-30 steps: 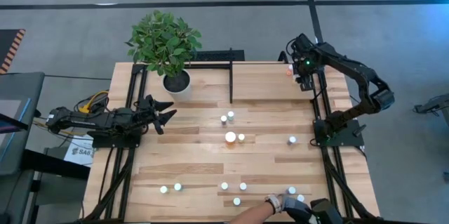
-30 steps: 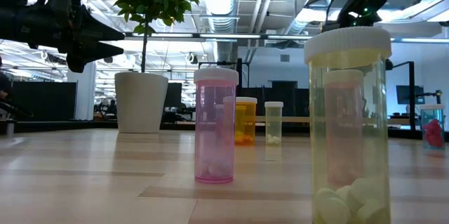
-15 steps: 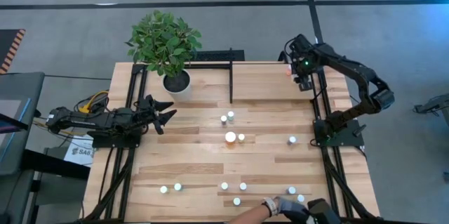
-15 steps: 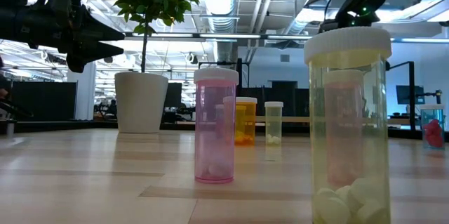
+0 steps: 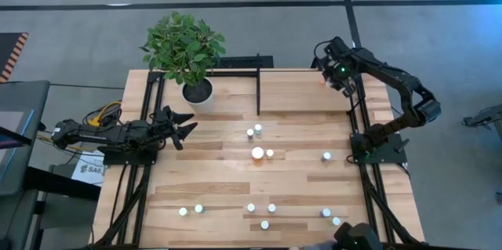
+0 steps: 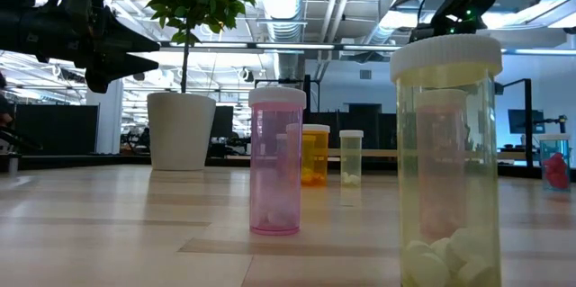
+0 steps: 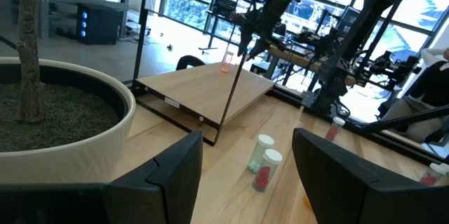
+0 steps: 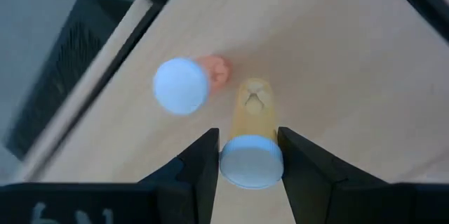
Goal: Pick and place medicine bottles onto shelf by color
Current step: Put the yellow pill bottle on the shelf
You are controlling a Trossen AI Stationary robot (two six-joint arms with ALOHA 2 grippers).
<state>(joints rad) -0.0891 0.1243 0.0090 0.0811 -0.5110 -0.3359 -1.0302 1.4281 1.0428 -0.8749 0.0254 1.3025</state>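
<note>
My right gripper (image 8: pixel 248 143) hangs over the far right corner of the shelf (image 5: pixel 302 97), shut on a yellowish-orange medicine bottle (image 8: pixel 252 108). Close beside it a pinkish bottle (image 8: pixel 184 83) stands on its base on the shelf board. Several more white-capped bottles stand on the table, among them a larger orange one (image 5: pixel 257 153) and a row near the front edge (image 5: pixel 265 224). My left gripper (image 5: pixel 188 125) waits open and level at the table's left, touching nothing. My right gripper pinches the bottle at its white cap (image 8: pixel 231 164), one finger on each side. The fingers come from above, pointing steeply down. The bottle stands upright below them; I cannot tell whether its base rests on the shelf board.
A white plant pot (image 5: pixel 197 92) with a leafy plant stands at the shelf's far left. A black bar (image 5: pixel 259 93) stands at the left end of the shelf board. In the low view a pink bottle (image 6: pixel 276 161) and a yellowish one (image 6: pixel 447 161) stand close to the camera.
My right gripper has rolled about its own axis above the shelf's far right corner, staying shut on the bottle. A person's gloved hand that reached among the bottles at the near right edge has drawn back off the table.
</note>
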